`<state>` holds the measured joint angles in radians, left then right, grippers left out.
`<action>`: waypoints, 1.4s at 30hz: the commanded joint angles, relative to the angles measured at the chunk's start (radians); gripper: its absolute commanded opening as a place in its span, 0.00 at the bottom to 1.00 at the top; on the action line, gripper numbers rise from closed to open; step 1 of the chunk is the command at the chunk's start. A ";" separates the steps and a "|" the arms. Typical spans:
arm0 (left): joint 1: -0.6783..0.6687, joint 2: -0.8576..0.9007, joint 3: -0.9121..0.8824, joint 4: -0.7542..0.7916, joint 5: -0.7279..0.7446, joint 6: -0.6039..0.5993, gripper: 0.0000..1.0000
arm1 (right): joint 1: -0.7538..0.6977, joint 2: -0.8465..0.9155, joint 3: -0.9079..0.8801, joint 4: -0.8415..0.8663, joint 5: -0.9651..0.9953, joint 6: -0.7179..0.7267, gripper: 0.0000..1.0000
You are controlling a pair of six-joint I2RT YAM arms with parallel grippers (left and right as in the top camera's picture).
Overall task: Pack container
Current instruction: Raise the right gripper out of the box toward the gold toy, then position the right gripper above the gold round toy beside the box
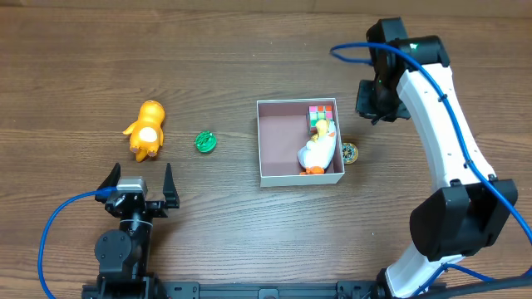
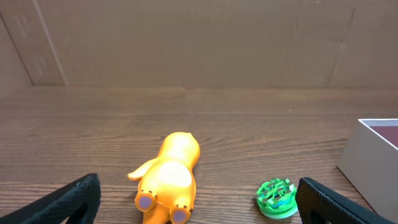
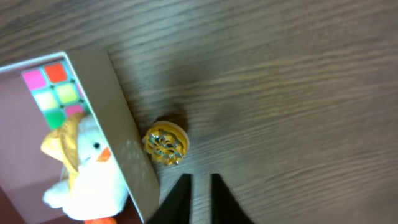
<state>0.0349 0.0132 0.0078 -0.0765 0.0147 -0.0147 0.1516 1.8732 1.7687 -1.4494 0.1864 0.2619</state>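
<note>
Plainly, the shallow square box with thin white walls and a dull pink inside (image 1: 278, 149) sits a little right of the middle of the dark brown wood-grain table (image 1: 249, 50), flat on the surface. In its 1 o'clock corner lies a small cube puzzle with bright pink, orange and green squares (image 1: 321, 113). Just below it, along the 3 o'clock wall, lies a white plush duck with a yellow cap and orange feet (image 1: 318, 149). The rest of the pink floor is bare.

Outside the box at about 4 o'clock, a small round gold disc (image 1: 350, 153) lies just beside the white wall; whether it touches cannot be told. At 9 o'clock, apart from the box, lies a small round green disc (image 1: 206, 142). Farther out the same way is an orange plush animal with a pale belly (image 1: 147, 130), lying on its back.

The right gripper (image 3: 200, 186) hangs above the table at the box's 2 o'clock, its fingers drawn almost together with only a thin strip of wood between them, holding nothing. The left gripper (image 1: 140, 173) sits at the box's 8 o'clock, well apart, its black fingers (image 2: 68, 199) spread wide and empty.

Behind the table, the left wrist view shows a plain tan board wall (image 2: 186, 43)
</note>
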 commanded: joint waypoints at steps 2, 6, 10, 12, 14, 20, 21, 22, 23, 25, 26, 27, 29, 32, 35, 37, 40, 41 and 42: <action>0.006 -0.007 -0.003 -0.001 -0.006 0.023 1.00 | 0.002 -0.010 -0.070 0.003 0.000 -0.034 0.04; 0.006 -0.007 -0.003 -0.001 -0.006 0.023 1.00 | 0.002 -0.010 -0.095 0.003 -0.006 -0.034 0.04; 0.006 -0.007 -0.003 -0.001 -0.006 0.023 1.00 | 0.002 -0.010 -0.096 -0.004 -0.089 -0.062 0.04; 0.006 -0.007 -0.003 -0.001 -0.006 0.023 1.00 | 0.002 -0.010 -0.099 -0.004 -0.107 -0.061 0.04; 0.006 -0.007 -0.003 -0.001 -0.006 0.023 1.00 | 0.002 -0.010 -0.109 -0.003 -0.111 -0.061 0.04; 0.006 -0.007 -0.003 -0.001 -0.006 0.023 1.00 | 0.002 -0.010 -0.160 0.003 -0.111 -0.061 0.04; 0.006 -0.007 -0.003 -0.001 -0.006 0.023 1.00 | 0.002 -0.010 -0.166 0.004 -0.113 -0.062 0.04; 0.006 -0.007 -0.003 -0.001 -0.006 0.023 1.00 | 0.002 -0.010 -0.170 0.007 -0.115 -0.062 0.04; 0.006 -0.007 -0.003 -0.001 -0.006 0.023 1.00 | 0.002 -0.010 -0.174 0.011 -0.124 -0.066 0.04; 0.006 -0.007 -0.003 -0.001 -0.006 0.023 1.00 | 0.002 -0.010 -0.180 0.019 -0.185 -0.105 0.04; 0.006 -0.007 -0.003 -0.001 -0.006 0.023 1.00 | 0.002 -0.010 -0.180 0.023 -0.208 -0.106 0.04; 0.006 -0.007 -0.003 -0.001 -0.006 0.023 1.00 | 0.002 -0.010 -0.180 0.026 -0.225 -0.106 0.04; 0.006 -0.007 -0.003 -0.001 -0.006 0.023 1.00 | 0.004 -0.010 -0.180 0.029 -0.266 -0.106 0.04; 0.006 -0.007 -0.003 -0.001 -0.006 0.023 1.00 | 0.005 -0.010 -0.186 0.029 -0.275 -0.106 0.04; 0.006 -0.007 -0.003 -0.001 -0.006 0.023 1.00 | 0.005 -0.010 -0.212 0.034 -0.275 -0.106 0.04; 0.006 -0.007 -0.003 -0.001 -0.006 0.023 1.00 | 0.005 -0.010 -0.236 0.042 -0.275 -0.106 0.04; 0.006 -0.007 -0.003 -0.001 -0.006 0.023 1.00 | 0.005 -0.010 -0.275 0.061 -0.275 -0.106 0.04; 0.006 -0.007 -0.003 -0.001 -0.006 0.023 1.00 | 0.005 -0.010 -0.283 0.064 -0.274 -0.106 0.04; 0.006 -0.007 -0.003 -0.001 -0.006 0.023 1.00 | 0.005 -0.010 -0.290 0.071 -0.275 -0.106 0.04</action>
<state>0.0349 0.0132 0.0078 -0.0765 0.0147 -0.0147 0.1520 1.8732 1.5131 -1.3899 -0.0788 0.1604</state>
